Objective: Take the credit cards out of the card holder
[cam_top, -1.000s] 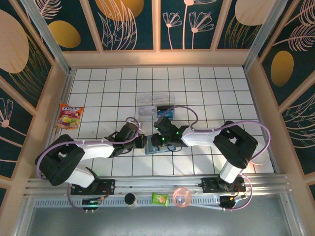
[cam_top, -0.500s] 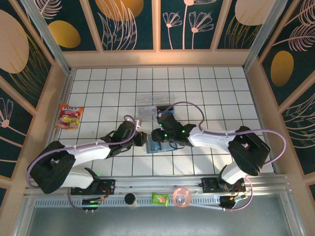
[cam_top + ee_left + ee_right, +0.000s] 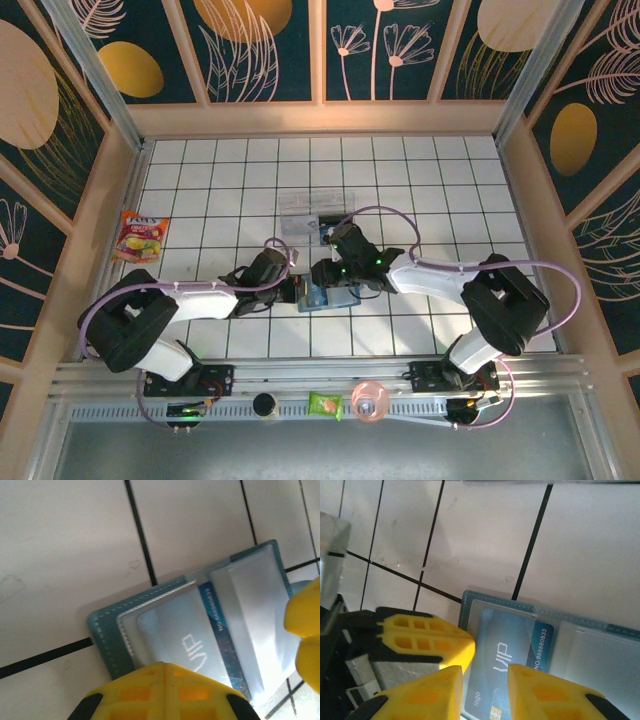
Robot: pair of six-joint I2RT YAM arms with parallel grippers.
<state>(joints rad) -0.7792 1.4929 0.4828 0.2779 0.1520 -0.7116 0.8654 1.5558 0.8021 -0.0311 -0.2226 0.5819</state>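
On the white tiled worktop (image 3: 200, 200) the teal card holder (image 3: 102, 640) lies open and flat between both arms. The left end effector (image 3: 161, 672), fingers together, sits at its edge, seemingly pinning it. The right end effector (image 3: 485, 674), fingers slightly apart, hangs just over the holder's left pocket and looks better placed to pull. There the blue credit card (image 3: 502, 660), marked VIP, sits under a clear sleeve, its length running away from those fingers
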